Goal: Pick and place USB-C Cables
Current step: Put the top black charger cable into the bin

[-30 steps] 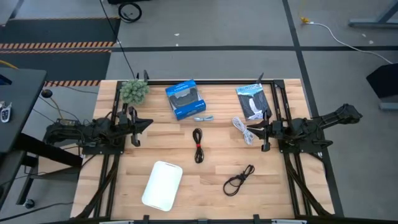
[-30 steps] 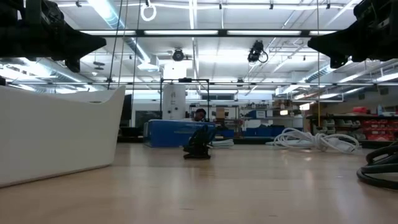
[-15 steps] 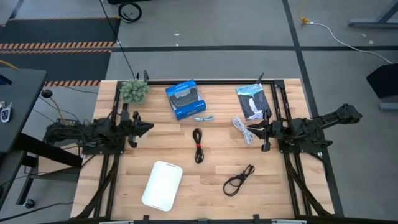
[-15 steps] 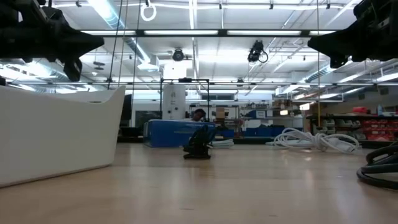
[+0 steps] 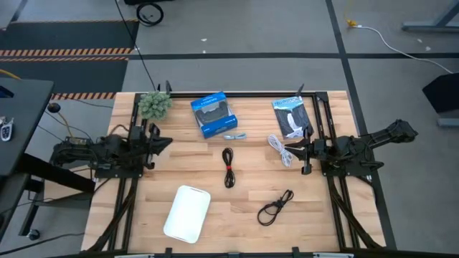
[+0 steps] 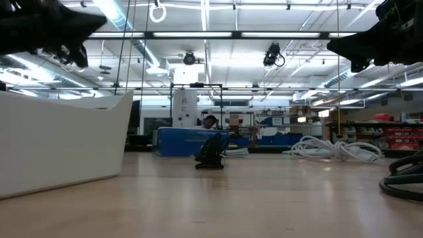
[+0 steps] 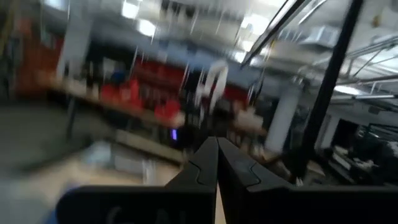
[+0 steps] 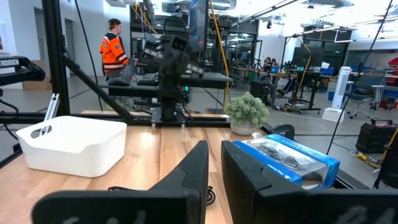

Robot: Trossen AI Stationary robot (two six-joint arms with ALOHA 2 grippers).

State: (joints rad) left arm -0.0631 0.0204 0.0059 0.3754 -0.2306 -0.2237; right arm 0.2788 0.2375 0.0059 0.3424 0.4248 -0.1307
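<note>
Four cable bundles lie on the wooden table: a black one with a red band (image 5: 228, 167) in the middle, a black one (image 5: 276, 206) toward the near right, a white one (image 5: 276, 147) and a short pale grey one (image 5: 231, 136) by the blue box. My left gripper (image 5: 169, 142) hangs shut above the table's left side, tipped up toward the room (image 7: 216, 163). My right gripper (image 5: 287, 152) hovers shut on the right, high over the white cable (image 6: 330, 147), level and pointing at the table's left (image 8: 214, 163). The low view shows both well above the tabletop.
A white bin (image 5: 187, 213) stands near the front left. A blue box (image 5: 212, 115) and a black packet (image 5: 290, 117) lie along the far edge, and a small green plant (image 5: 154, 104) sits at the far left corner. A person in orange (image 8: 112, 45) stands beyond the table.
My left gripper has risen and tipped upward, drawing back a little toward the table's left edge; it stays shut. The right arm and all cables have kept still.
</note>
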